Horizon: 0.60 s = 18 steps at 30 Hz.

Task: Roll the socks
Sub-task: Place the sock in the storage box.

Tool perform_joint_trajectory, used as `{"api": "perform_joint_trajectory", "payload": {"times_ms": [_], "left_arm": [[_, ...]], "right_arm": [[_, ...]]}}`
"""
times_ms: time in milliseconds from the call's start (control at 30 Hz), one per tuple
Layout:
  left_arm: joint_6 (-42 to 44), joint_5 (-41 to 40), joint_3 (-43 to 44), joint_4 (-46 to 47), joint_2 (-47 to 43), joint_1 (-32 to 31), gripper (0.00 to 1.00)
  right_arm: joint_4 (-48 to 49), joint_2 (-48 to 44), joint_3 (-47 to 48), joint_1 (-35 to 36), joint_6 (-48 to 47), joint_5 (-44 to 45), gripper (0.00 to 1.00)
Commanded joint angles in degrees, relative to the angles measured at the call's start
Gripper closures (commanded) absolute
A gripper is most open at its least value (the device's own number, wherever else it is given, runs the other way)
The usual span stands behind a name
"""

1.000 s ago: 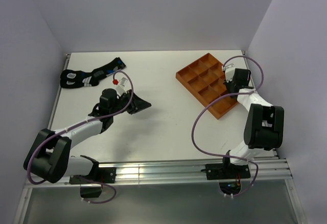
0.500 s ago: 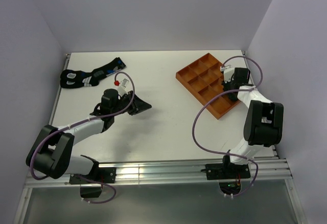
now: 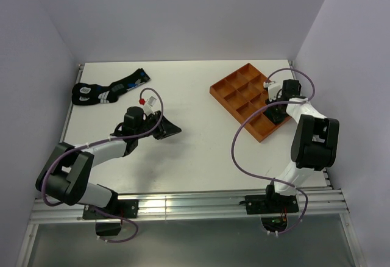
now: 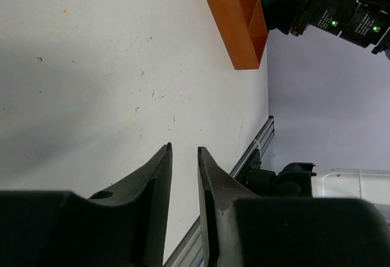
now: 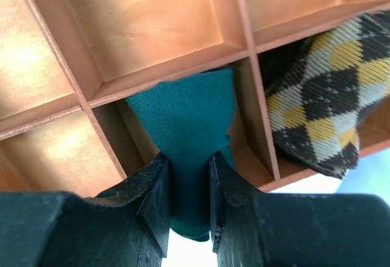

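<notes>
My right gripper [image 5: 187, 157] is shut on the dark teal-green sock [image 5: 189, 114], which hangs from the jaws into a compartment at the near edge of the orange tray [image 5: 164, 75]. The yellow, grey and black checkered sock [image 5: 323, 96] lies in the compartment to its right. In the top view the right gripper [image 3: 275, 105] is over the tray's right side [image 3: 237, 116]. My left gripper [image 3: 172, 128] is low over bare table at centre left. In its wrist view the left gripper [image 4: 183, 150] has its jaws nearly together with nothing between them.
A pair of black socks with blue and white markings [image 3: 106, 90] lies at the table's back left corner. The tray's other compartments [image 5: 146, 17] look empty. The left wrist view shows the tray's end [image 4: 241, 23] and the right arm [image 4: 329, 17] beyond it. A metal rail [image 3: 195, 203] edges the near side.
My left gripper has moved slightly down. My right wrist has shifted a little nearer and lower over the tray, still holding the teal sock.
</notes>
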Motion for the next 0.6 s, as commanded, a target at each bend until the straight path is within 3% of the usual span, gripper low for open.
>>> {"api": "perform_joint_trajectory", "payload": {"times_ms": [0,567], "left_arm": [[1.76,1.36,2.55,1.31,0.49,0.17,0.72],[1.94,0.75,3.43,-1.06,-1.09,0.17,0.72]], "right_arm": [[-9.53,1.64,0.46,-1.20,-2.01,0.39,1.00],[-11.03,8.77,6.09,-3.75,-1.05,-4.88,0.99]]}}
